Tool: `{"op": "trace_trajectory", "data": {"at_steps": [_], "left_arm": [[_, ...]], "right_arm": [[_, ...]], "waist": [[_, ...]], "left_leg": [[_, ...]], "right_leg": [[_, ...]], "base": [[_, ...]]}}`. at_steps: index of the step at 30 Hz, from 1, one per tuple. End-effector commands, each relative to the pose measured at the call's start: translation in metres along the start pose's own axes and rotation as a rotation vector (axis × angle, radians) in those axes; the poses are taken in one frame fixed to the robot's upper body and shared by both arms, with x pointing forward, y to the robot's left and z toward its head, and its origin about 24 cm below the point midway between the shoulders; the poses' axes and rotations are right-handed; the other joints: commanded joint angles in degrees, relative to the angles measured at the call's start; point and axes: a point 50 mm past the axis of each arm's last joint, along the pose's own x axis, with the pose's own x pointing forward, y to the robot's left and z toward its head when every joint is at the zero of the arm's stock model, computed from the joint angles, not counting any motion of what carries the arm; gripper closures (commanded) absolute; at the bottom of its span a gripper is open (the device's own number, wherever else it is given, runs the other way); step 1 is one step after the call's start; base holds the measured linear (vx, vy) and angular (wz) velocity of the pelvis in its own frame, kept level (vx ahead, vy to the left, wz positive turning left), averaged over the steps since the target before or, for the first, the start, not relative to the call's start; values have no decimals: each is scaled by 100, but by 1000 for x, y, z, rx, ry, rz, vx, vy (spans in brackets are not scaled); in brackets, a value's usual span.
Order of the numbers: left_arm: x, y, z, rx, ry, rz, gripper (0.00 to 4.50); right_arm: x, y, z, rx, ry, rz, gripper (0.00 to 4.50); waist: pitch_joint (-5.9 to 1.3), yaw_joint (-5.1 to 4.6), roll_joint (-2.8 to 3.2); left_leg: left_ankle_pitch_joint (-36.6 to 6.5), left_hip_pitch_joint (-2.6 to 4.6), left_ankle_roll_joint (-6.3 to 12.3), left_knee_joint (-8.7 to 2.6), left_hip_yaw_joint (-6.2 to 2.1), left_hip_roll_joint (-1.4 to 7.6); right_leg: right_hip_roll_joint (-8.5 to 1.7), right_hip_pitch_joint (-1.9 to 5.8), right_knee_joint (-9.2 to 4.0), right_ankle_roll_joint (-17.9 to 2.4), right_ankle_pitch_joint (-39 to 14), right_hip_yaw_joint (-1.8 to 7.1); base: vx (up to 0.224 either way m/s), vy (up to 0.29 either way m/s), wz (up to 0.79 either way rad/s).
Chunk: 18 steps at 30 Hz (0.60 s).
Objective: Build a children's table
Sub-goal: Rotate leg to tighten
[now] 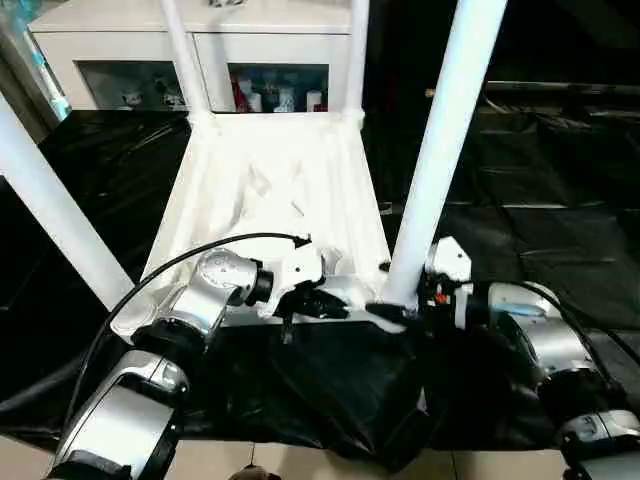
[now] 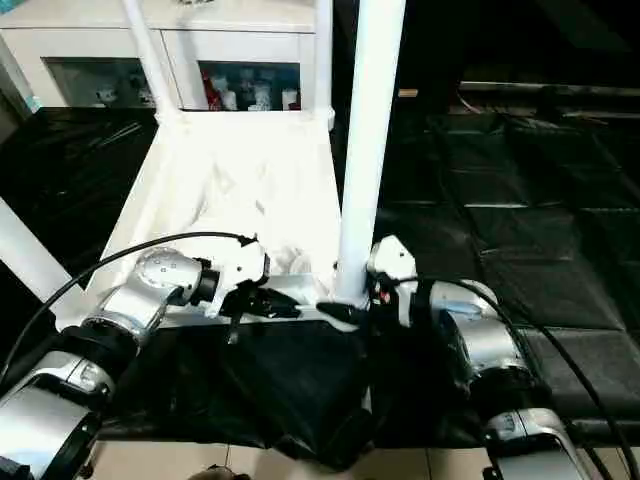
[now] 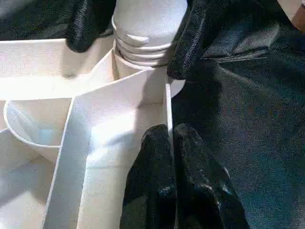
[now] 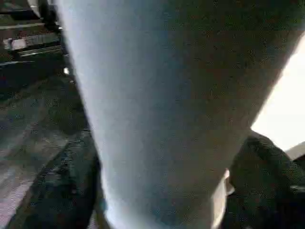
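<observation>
The white tabletop (image 1: 270,190) lies underside up on black sheeting, with a leg standing in each corner. My left gripper (image 1: 330,302) is shut on the thin rim wall (image 3: 167,102) of the near edge, just beside the near right corner. There my right gripper (image 1: 395,312) closes around the base of the near right leg (image 1: 445,140), one black finger on each side, as the right wrist view shows close up (image 4: 143,119). The leg's ribbed end (image 3: 145,40) sits in the corner socket, my right fingers (image 3: 195,43) pressing against it.
Three other legs stand up: near left (image 1: 50,210), far left (image 1: 183,55) and far right (image 1: 356,55). A white cabinet (image 1: 120,40) with glass doors stands behind the tabletop. Crumpled black sheeting (image 1: 540,200) lies all around the tabletop.
</observation>
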Motion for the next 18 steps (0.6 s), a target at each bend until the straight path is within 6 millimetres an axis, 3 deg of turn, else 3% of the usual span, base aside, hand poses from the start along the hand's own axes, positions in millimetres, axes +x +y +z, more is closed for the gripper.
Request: {"op": "trace_trajectory", "data": {"at_steps": [1, 4, 5, 9, 13, 14, 17, 18], "left_arm": [[5, -6, 2, -5, -42, -43, 450], [4, -6, 2, -10, -47, -42, 450], [4, -6, 2, -11, -49, -38, 450], [5, -4, 2, -35, -67, 0, 450], [9, 3, 0, -60, -39, 100, 450], [15, 11, 1, -92, -30, 207, 450], [27, 18, 6, -114, -30, 309, 450], [31, 19, 7, -119, -26, 333, 450]], "right_arm": [[-3, -1, 1, 1, -2, -4, 115], [-2, 1, 2, 15, -13, 15, 134], [-2, 1, 2, 22, -18, 16, 144], [2, 3, -2, 66, -39, -7, 169], [7, -2, -14, 114, -5, -153, 173], [12, -8, -25, 174, 21, -352, 175], [20, -13, -32, 251, 25, -545, 175], [22, -14, -33, 268, 23, -585, 175]], "waist": [[-358, -9, -110], [-372, -9, -110], [-370, -13, -139], [-363, -6, -131], [-340, -53, -133], [-329, -81, -133], [-298, -186, -119], [-299, -207, -137]], "left_leg": [[-772, 116, 550, -386, -193, 433], [-597, 98, 666, -366, -190, 428], [-599, 97, 697, -364, -185, 420], [-652, 103, 687, -363, -182, 414], [-828, 111, 508, -392, -193, 405], [-914, 121, 419, -395, -201, 394], [-1292, 155, 128, -440, -240, 369], [-1345, 163, 122, -439, -237, 364]], "right_leg": [[-504, 275, -394, -1427, -811, 303], [-498, 282, -354, -1495, -481, 294], [-491, 281, -356, -1497, -466, 289], [-496, 274, -379, -1459, -647, 290], [-498, 254, -425, -1370, -1039, 296], [-504, 240, -456, -1307, -1268, 301], [-523, 238, -556, -1115, -2066, 299], [-511, 233, -573, -1074, -2117, 308]], "base": [[0, 0, 0], [0, 0, 0], [0, 0, 0], [0, 0, 0], [0, 0, 0], [0, 0, 0], [0, 0, 0], [0, 0, 0]]}}
